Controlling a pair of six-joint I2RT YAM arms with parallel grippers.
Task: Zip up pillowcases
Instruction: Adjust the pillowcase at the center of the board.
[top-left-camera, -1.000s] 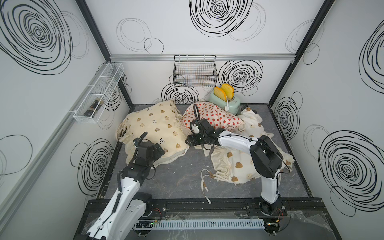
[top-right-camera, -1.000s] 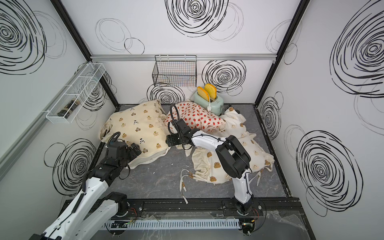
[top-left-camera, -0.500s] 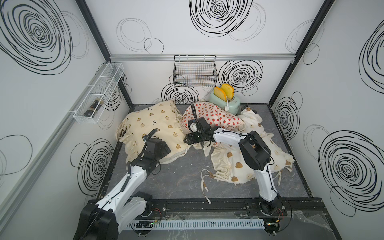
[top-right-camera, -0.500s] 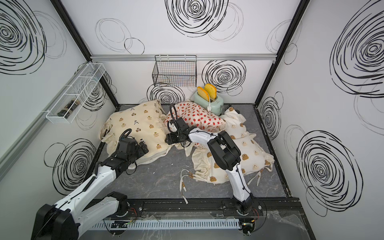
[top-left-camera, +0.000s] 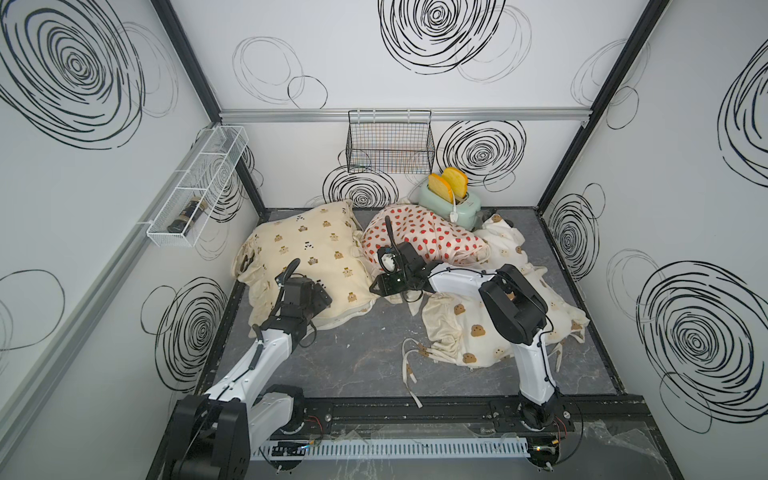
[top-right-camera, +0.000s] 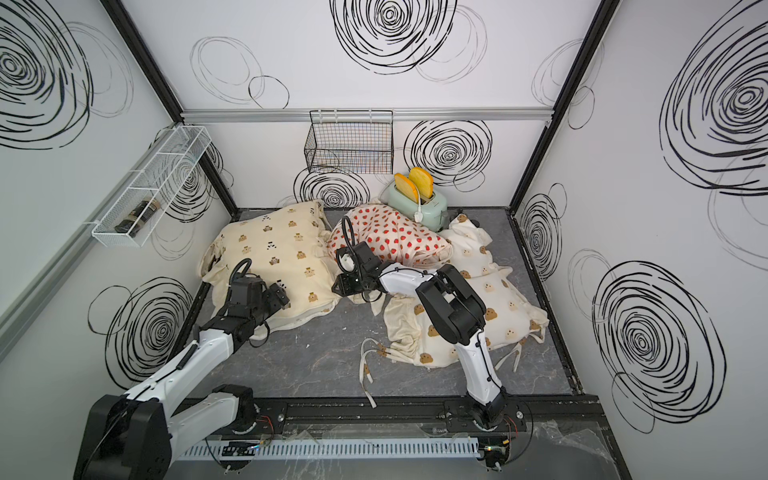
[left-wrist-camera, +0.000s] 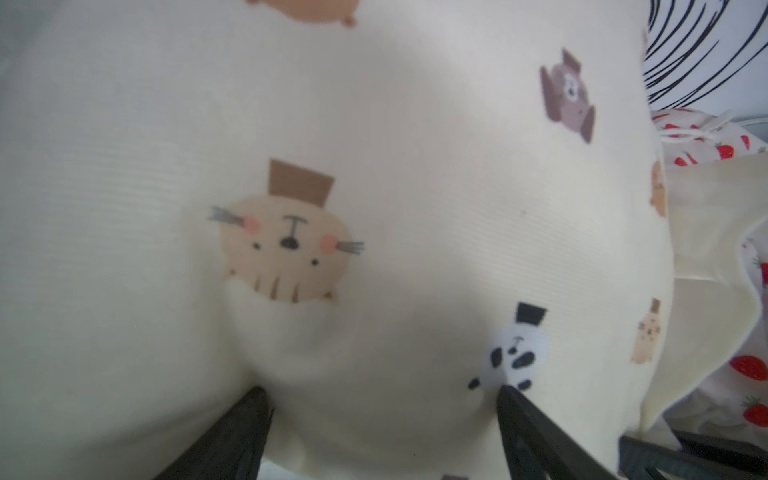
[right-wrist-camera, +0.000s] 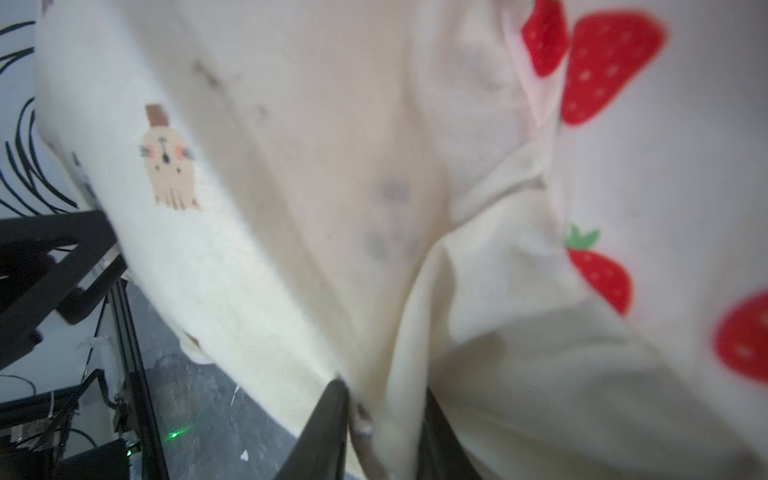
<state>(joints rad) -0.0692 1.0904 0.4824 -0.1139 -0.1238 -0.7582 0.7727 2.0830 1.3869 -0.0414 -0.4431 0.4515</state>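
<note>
At the left rear of the grey marbled floor (top-left-camera: 353, 357), a plump cream pillowcase (top-left-camera: 307, 249) of soft fabric, printed with small bears and pandas, frilled at the edges. Touching its right side, a white strawberry pillowcase (top-left-camera: 428, 239) dotted with red berries. To the right and nearer the front, crumpled low, a white bear-head pillowcase (top-left-camera: 478, 328) with loose ties trailing over the floor. Left gripper (left-wrist-camera: 382, 392) spread wide, black fingertips (left-wrist-camera: 255, 405) pressed against the cream pillowcase near its front edge, nothing caught between. Right gripper (right-wrist-camera: 382, 390) narrow, pinching a fold of the cream pillowcase's frilled edge at the corner nearest the strawberry pillowcase. By one finger, a small dark piece, too blurred to identify. Against the back wall, a mint-green toaster (top-left-camera: 451, 203) holding two yellow slices.
</note>
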